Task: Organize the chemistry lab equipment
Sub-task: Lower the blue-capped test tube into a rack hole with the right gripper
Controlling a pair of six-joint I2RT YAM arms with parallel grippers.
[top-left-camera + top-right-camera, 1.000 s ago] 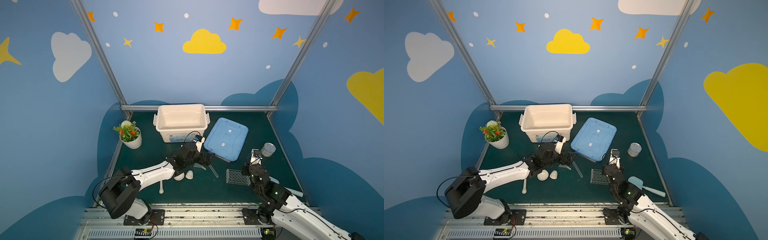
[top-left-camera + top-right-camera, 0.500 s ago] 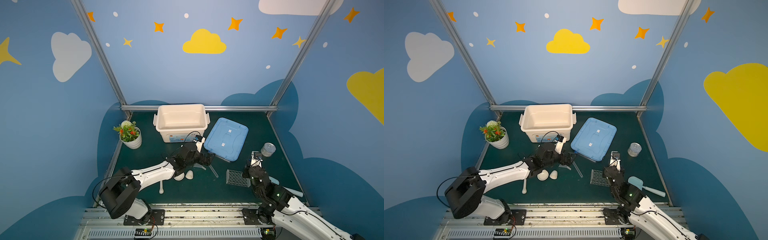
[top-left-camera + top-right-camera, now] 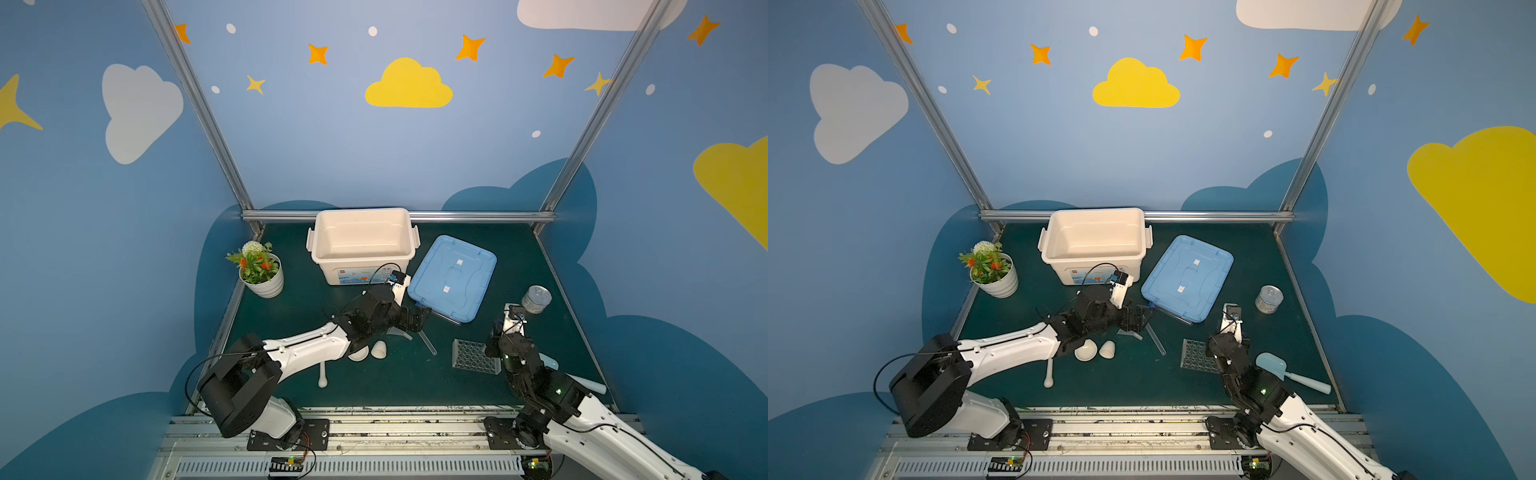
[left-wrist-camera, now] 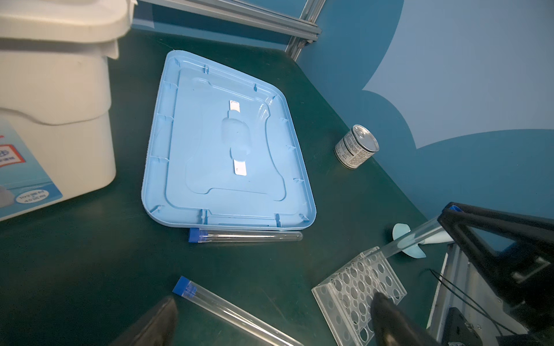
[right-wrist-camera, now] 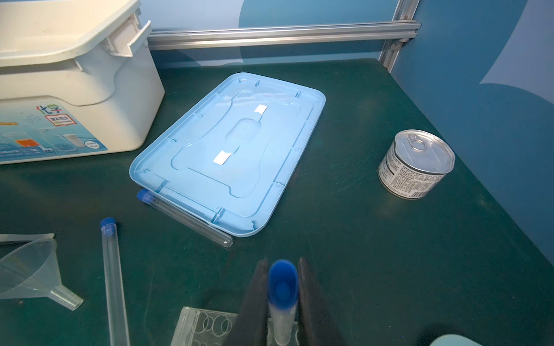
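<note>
Gripping a blue-capped test tube (image 5: 283, 287) near its cap, the right gripper (image 5: 283, 264) holds it steeply upright; the clear holed rack (image 5: 207, 325) lies directly below, at the tube's lower end.

The right gripper (image 5: 283, 262) clamps a blue-capped test tube (image 5: 282, 311) between its dark fingers (image 5: 257, 296), the tube's lower end over the clear holed rack (image 5: 204, 328). A second tube (image 5: 186, 220) lies against the edge of the blue lid (image 5: 227, 155). A third tube (image 5: 113, 281) lies beside the clear funnel (image 5: 28, 272). A tin can (image 5: 416, 163) stands well apart.
</note>
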